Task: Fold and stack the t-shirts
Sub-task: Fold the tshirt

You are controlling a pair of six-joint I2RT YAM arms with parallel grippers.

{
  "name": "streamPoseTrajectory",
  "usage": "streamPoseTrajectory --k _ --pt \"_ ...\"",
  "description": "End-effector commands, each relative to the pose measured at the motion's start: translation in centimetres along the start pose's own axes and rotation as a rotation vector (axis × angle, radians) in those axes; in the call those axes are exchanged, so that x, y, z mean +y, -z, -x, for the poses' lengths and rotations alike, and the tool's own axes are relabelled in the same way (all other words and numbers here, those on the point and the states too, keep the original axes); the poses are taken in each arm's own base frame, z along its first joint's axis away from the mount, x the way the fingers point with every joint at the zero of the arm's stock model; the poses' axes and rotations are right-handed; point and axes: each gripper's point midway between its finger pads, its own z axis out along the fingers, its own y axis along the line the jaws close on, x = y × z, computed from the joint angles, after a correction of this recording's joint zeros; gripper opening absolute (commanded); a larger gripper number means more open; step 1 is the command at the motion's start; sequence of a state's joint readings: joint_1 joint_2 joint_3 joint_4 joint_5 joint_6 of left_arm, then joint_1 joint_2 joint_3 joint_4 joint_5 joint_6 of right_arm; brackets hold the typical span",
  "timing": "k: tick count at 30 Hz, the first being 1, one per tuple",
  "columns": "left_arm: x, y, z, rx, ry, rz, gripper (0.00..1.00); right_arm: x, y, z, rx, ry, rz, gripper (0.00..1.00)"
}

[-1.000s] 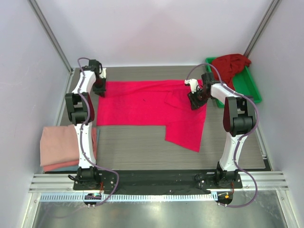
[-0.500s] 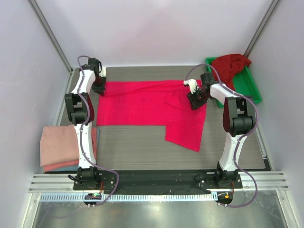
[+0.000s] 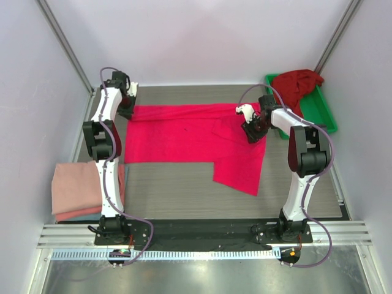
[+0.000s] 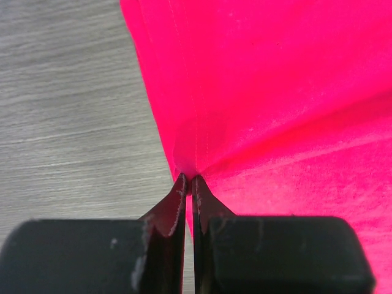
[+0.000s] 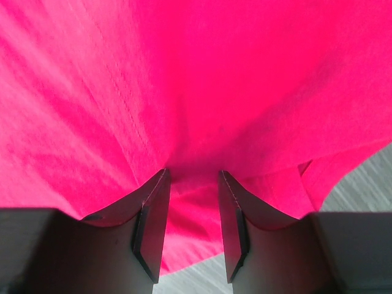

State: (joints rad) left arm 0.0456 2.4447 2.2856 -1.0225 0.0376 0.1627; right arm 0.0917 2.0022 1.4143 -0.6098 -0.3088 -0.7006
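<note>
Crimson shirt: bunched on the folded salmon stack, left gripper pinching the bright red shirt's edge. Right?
No. The top view shows the crimson shirt bunched in the green tray, far right, not on the salmon stack. The left gripper does pinch the bright red shirt at its edge.

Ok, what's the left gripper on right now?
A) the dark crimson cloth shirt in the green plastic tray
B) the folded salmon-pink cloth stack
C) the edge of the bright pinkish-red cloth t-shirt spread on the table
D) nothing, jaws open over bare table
C: in the left wrist view the left gripper is pinched shut on a raised fold at the edge of the bright pinkish-red cloth t-shirt, next to the grey table.
</note>
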Motion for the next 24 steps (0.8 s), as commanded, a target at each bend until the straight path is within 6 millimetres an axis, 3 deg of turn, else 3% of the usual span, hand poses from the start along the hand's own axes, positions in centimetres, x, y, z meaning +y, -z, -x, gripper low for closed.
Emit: streamPoseTrajectory --k 1,7,12,24 --pt "0.1 2.4 0.3 -0.016 -0.02 0.003 0.04 0.4 2.2 -1.0 0.047 0.04 -0.019 0.43" --pt "-0.8 2.1 -0.6 0.014 -0.027 -0.013 0.09 0.7 4.0 -0.8 0.044 0.061 -0.03 0.43" --pt "-1.7 1.7 -0.9 0.027 -0.036 -0.028 0.1 1.7 5.5 1.0 -0.045 0.09 0.0 0.45" --pt "-2.0 1.8 -1.0 0.034 -0.049 -0.02 0.1 2.4 2.8 0.1 -0.016 0.073 0.078 0.5"
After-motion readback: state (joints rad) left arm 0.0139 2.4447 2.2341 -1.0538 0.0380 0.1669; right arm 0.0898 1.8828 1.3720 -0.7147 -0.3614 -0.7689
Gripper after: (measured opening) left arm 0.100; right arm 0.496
